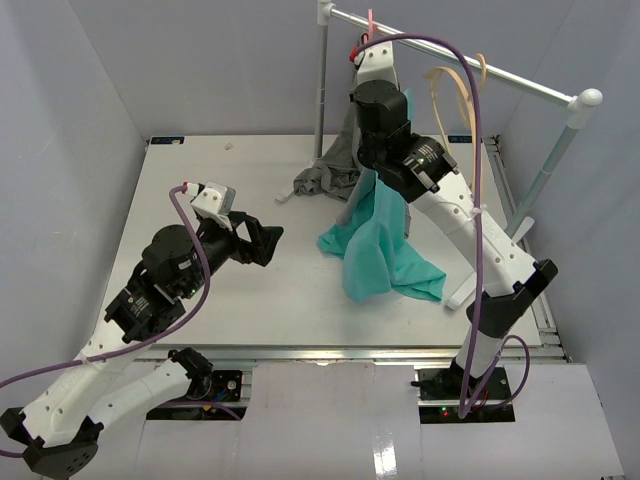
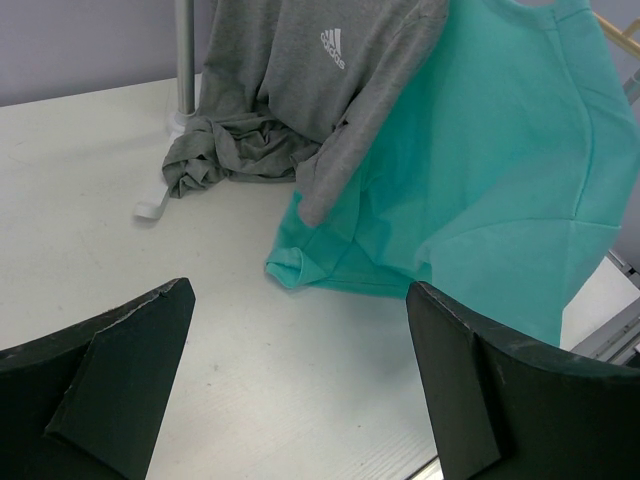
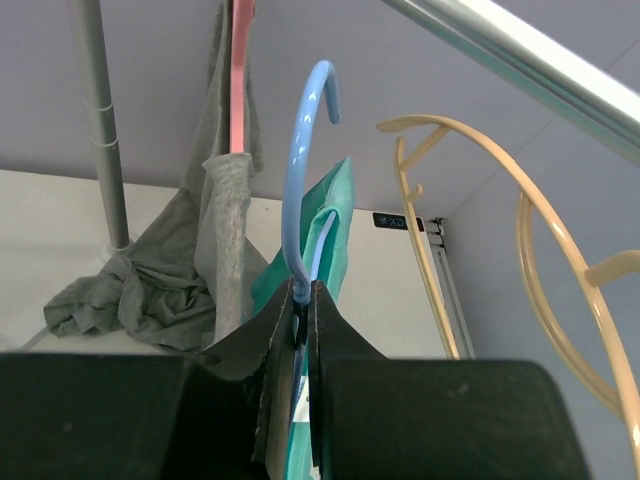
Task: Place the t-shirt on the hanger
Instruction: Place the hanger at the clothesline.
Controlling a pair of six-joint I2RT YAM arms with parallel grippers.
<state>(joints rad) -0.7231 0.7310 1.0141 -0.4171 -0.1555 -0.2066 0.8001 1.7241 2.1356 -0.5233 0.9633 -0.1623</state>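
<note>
The teal t-shirt (image 1: 382, 240) hangs from the light-blue wire hanger (image 3: 303, 160), its lower part trailing on the table. It also shows in the left wrist view (image 2: 500, 170) and the right wrist view (image 3: 335, 225). My right gripper (image 3: 303, 300) is shut on the hanger's neck just below the hook and holds it raised near the rack rail (image 1: 450, 55). In the top view the right gripper's jaws are hidden by the wrist. My left gripper (image 1: 268, 240) is open and empty over the table, left of the t-shirt, fingers (image 2: 130, 370) wide apart.
A grey garment (image 1: 335, 165) hangs on a pink hanger (image 1: 370, 35) from the rail, its tail heaped on the table (image 2: 230, 150). A tan wooden hanger (image 1: 462, 95) hangs further right. The rack's upright post (image 1: 321, 80) stands at the table's back.
</note>
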